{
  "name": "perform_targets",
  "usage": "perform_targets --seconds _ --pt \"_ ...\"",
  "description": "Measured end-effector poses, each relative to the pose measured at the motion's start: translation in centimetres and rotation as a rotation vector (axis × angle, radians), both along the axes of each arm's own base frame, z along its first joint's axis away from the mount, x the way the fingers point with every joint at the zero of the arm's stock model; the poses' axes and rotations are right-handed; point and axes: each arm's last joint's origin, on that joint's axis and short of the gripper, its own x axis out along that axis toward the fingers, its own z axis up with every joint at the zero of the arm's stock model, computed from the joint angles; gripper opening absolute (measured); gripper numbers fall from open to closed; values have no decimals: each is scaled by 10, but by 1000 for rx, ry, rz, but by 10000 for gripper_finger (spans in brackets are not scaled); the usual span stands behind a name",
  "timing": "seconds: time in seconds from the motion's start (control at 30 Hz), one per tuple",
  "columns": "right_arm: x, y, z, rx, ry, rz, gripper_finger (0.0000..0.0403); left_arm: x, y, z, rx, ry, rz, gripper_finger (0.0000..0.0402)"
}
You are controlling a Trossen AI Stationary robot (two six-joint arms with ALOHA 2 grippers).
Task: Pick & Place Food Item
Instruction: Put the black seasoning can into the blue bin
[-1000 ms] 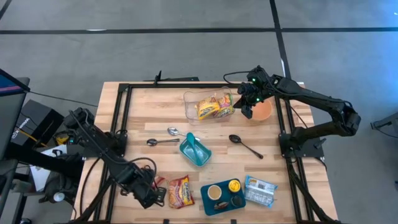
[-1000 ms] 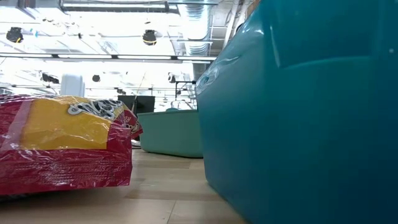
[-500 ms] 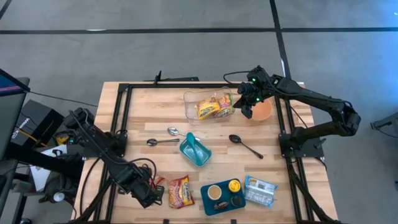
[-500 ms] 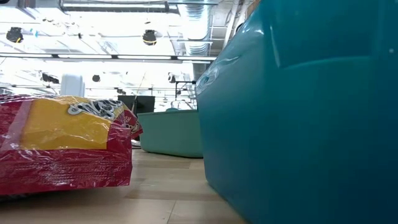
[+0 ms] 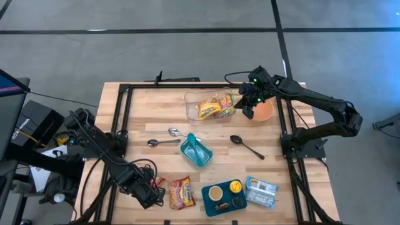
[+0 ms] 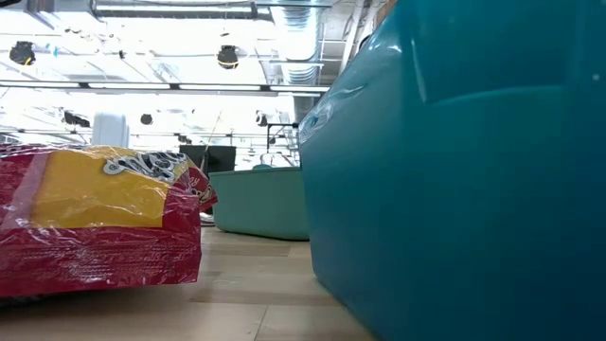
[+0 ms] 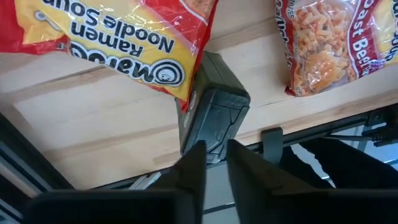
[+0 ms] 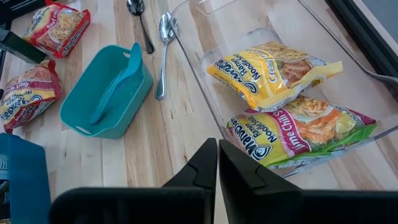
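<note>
High view shows the left gripper [image 5: 154, 196] low at the wooden table's [image 5: 147, 119] near edge, just beside a red-and-yellow ramen noodle packet [image 5: 181, 192] lying flat on the boards. In the left wrist view its dark fingers [image 7: 193, 167] stand slightly parted, clasping nothing, the packet [image 7: 118, 31] just ahead. Across the table, the right gripper [image 5: 248, 111] hovers clenched and empty beside a clear plastic bin [image 5: 195, 107] containing two yellow noodle packets [image 8: 273, 71].
</note>
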Motion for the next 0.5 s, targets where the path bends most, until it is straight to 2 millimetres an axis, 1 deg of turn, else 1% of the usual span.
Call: perform_targets --seconds 0.3,0.4,0.5 --pt "0 0 0 0 0 0 11 0 1 0 12 -9 -48 188" --pt "0 0 0 0 0 0 11 1 1 0 14 -17 -74 215" --pt "0 0 0 5 0 -5 11 1 1 -3 3 -32 -81 229"
